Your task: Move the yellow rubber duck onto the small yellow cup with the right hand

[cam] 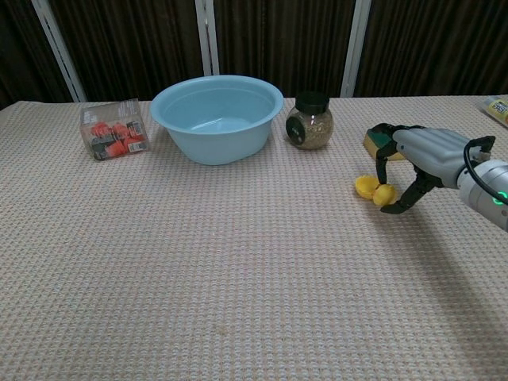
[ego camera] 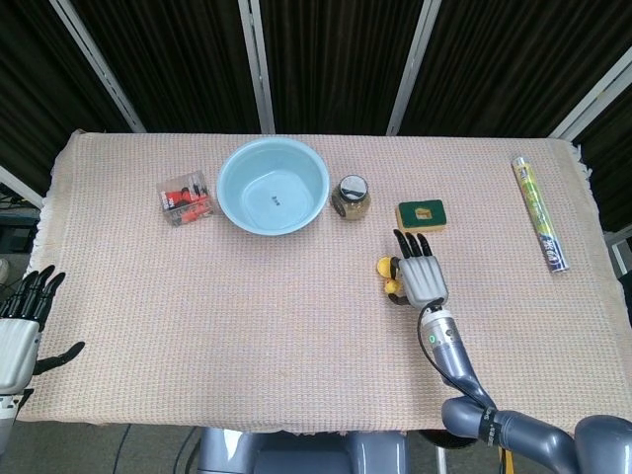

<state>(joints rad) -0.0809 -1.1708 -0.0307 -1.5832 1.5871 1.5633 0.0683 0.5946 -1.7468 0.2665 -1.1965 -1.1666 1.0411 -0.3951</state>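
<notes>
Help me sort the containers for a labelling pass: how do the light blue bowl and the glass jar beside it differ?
The light blue bowl is wide and open-topped; the glass jar is much smaller and closed with a dark lid. The bowl is opaque and looks empty in the head view; the jar is see-through and filled with brownish grainy contents. Both stand upright on the woven tablecloth near its far edge.

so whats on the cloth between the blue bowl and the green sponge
The glass jar of grains with a dark lid stands between the blue bowl and the green sponge, apart from both. The head view shows the row most plainly.
</notes>
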